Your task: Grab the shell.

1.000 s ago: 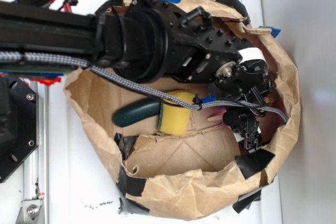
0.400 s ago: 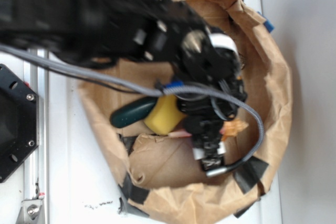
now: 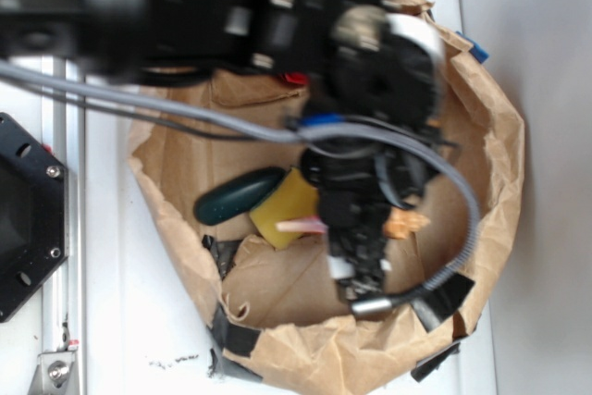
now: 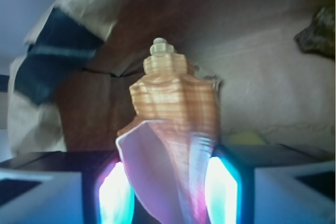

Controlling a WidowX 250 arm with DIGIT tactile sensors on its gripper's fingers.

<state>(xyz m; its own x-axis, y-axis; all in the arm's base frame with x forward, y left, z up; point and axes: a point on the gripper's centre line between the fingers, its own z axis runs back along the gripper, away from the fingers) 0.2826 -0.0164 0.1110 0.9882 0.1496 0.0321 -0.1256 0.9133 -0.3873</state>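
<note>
Paper bag (image 3: 481,136) w/ rolled-down rim lies on white surface (image 3: 120,321); arm fills upper part of exterior view, blurred.

Progress: grab looks done, as far as pics show. Pincer (image 4: 168,187) clamped on shell (image 4: 170,129), fingers (image 4: 223,187) pressing both flanks of its body. Left to do, my guess: lift clear w/o slip. Shell is off the bag floor.

Shell vs pincer: wedged between fingers, spiral top pointing out past tips, pale opening facing wrist cam. Exterior: pink tail (image 3: 298,226) pokes out one side of pincer, orange bit the other.

Nearby: yellow sponge (image 3: 282,213), dark green thing (image 3: 236,196), rock (image 4: 319,32).
</note>
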